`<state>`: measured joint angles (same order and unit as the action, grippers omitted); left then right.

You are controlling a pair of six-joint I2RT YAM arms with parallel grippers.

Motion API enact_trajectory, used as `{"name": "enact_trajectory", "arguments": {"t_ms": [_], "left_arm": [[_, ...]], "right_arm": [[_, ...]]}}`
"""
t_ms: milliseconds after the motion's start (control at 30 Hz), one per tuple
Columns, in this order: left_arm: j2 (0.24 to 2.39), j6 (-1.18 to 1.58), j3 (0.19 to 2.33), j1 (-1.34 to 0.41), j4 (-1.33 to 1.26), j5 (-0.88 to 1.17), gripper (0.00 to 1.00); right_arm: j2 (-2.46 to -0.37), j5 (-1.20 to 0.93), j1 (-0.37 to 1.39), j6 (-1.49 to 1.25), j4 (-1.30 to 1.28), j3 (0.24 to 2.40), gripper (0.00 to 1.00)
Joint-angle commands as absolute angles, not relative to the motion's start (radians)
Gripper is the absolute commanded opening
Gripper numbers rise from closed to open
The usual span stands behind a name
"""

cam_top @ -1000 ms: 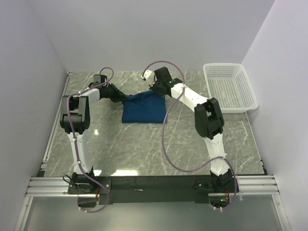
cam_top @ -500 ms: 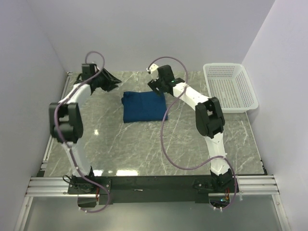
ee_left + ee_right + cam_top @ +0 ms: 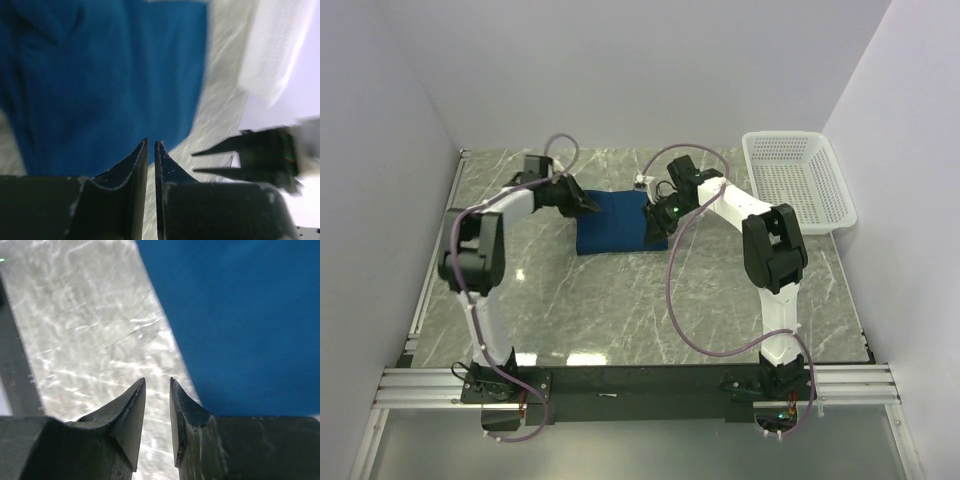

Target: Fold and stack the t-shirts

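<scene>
The folded dark blue cotton t-shirt (image 3: 613,226) lies flat on the grey marble-patterned desk (image 3: 620,300), near the middle of its far edge. The left gripper (image 3: 590,207) is at the shirt's left edge, jaws a thin slit apart and gripping nothing. The right gripper (image 3: 653,225) is over the shirt's right edge, jaws narrowly apart and empty. A white plastic mesh basket (image 3: 798,180) sits in the desk's far right corner.

Left arm (image 3: 470,255) reaches forward, elbow high, its forearm bent inward. The left tool (image 3: 588,205) points right, jaws a thin slit apart, gripping nothing. Right arm (image 3: 775,250) mirrors it. The right tool (image 3: 655,222) is angled down-left, jaws slightly wider and empty.
</scene>
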<state>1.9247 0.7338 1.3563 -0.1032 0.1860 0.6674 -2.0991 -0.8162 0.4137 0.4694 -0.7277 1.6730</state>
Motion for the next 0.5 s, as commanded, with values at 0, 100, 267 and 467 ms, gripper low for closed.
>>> {"name": "enact_trajectory", "arguments": {"t_ms": [0, 100, 267, 467], "left_arm": [[2.005, 0.684, 1.456, -0.152, 0.206, 0.745, 0.15], [2.098, 0.718, 1.529, -0.166, 0.218, 0.713, 0.13], [2.169, 0.741, 1.597, -0.167, 0.264, 0.571, 0.11], [2.209, 0.772, 1.661, -0.127, 0.31, 0.419, 0.11]], "right_arm": [[-2.069, -0.865, 0.416, 0.394, -0.709, 1.68, 0.34], [-2.089, -0.735, 0.417, 0.284, -0.637, 1.677, 0.35], [-2.149, -0.611, 0.42, 0.187, -0.617, 1.704, 0.35], [-2.171, -0.563, 0.422, 0.158, -0.607, 1.706, 0.33]]}}
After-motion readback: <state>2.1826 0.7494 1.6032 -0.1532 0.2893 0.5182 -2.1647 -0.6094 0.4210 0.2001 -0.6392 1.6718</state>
